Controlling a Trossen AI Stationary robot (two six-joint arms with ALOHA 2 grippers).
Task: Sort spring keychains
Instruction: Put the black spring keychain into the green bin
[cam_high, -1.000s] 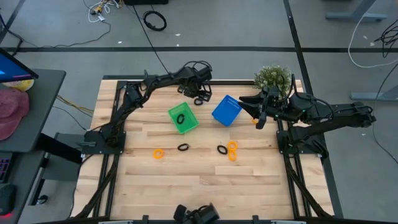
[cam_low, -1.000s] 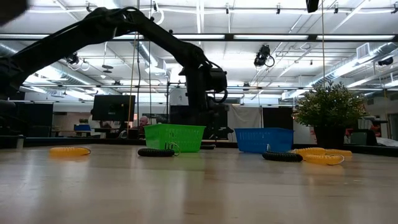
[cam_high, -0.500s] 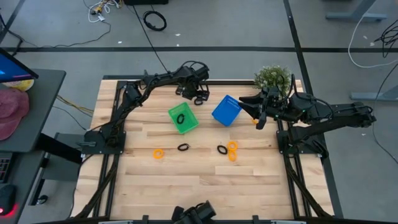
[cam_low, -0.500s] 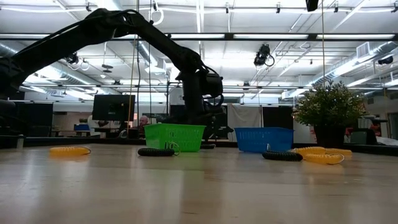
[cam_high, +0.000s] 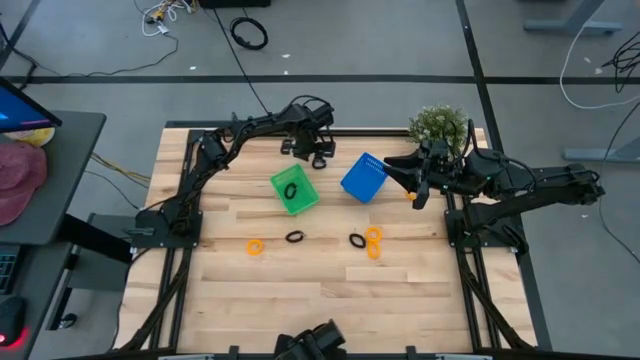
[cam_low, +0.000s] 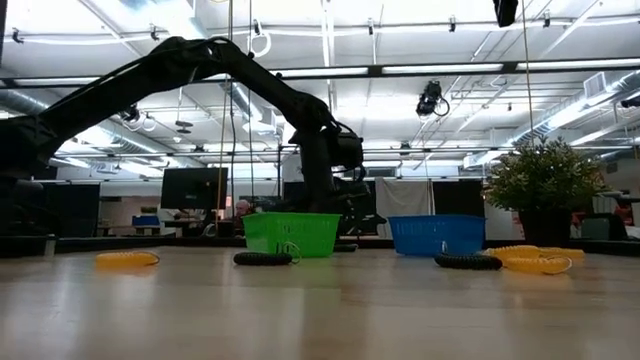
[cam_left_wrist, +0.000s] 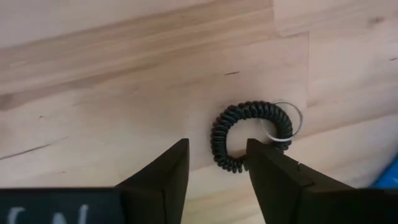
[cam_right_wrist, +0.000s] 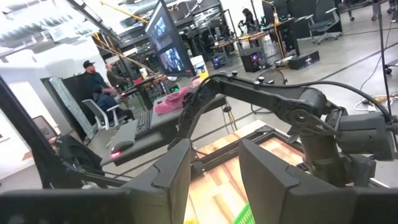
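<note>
Behind the green basket, the left tool has edged toward the worktop's far edge and now hovers, fingers spread, over a black spring keychain, suggesting a pickup is imminent.

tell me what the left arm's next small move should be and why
Probably lower straight down so the open fingers straddle the coil of the black spring keychain, then close. In the left wrist view the left gripper hangs over it, the coil lying on the table just ahead of the gap, not yet gripped.
</note>
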